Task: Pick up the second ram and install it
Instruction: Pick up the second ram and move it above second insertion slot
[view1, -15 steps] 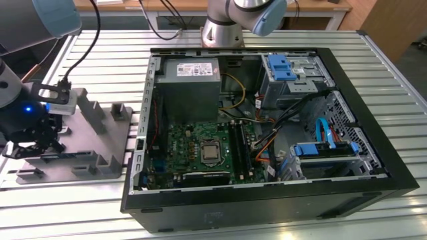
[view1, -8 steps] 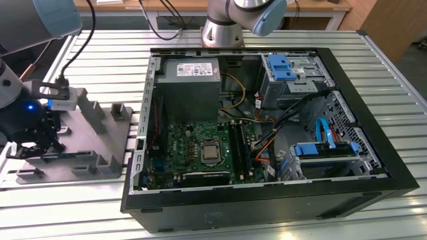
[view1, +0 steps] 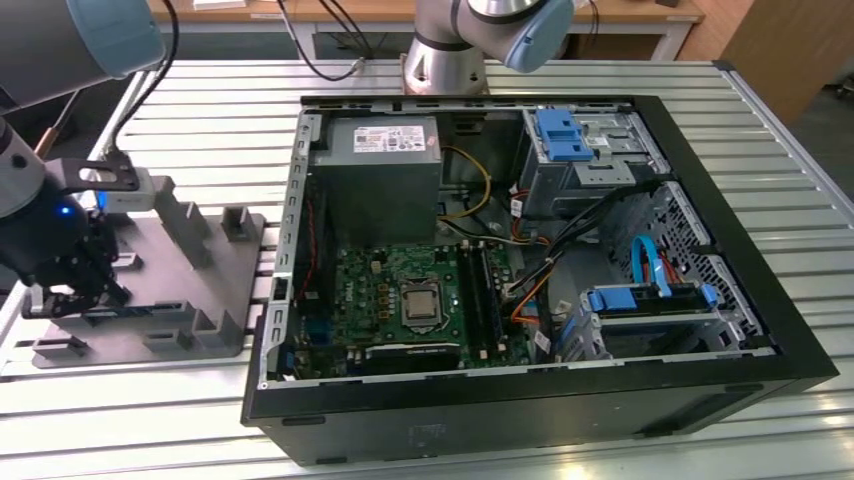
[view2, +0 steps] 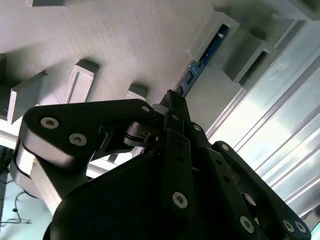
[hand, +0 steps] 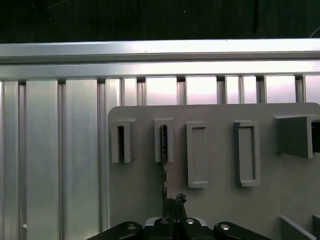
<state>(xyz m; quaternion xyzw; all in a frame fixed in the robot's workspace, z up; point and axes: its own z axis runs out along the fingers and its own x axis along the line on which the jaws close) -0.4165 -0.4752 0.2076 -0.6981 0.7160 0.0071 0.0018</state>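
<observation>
The second ram (hand: 163, 165) stood on edge in its holder, well apart from the computer it was meant for. The slatted metal table (view1: 174, 110) carried everything. The open computer case (view1: 534, 410) lay toward the exterior view's right with its green motherboard (view1: 400, 290) exposed, and the grey block (view1: 200, 290) of slots and posts sat beside it toward the exterior view's left. My claw (view1: 67, 290) was down on that block. In the first wrist view the stick ran as a thin dark line from a raised pocket (hand: 163, 131) toward my claw (hand: 175, 202). In the second wrist view its blue-green board (view2: 200, 62) led out of the same pocket to my claw (view2: 172, 97), whose tips looked clenched on the stick's near end. The stick was not yet out of the block. I judged that the grip had to sit square on the board's flat faces and centred on its thin edge. Any pull had to go straight out along the pocket walls, because a twist or tilt could have jammed the far end or bent the board.
</observation>
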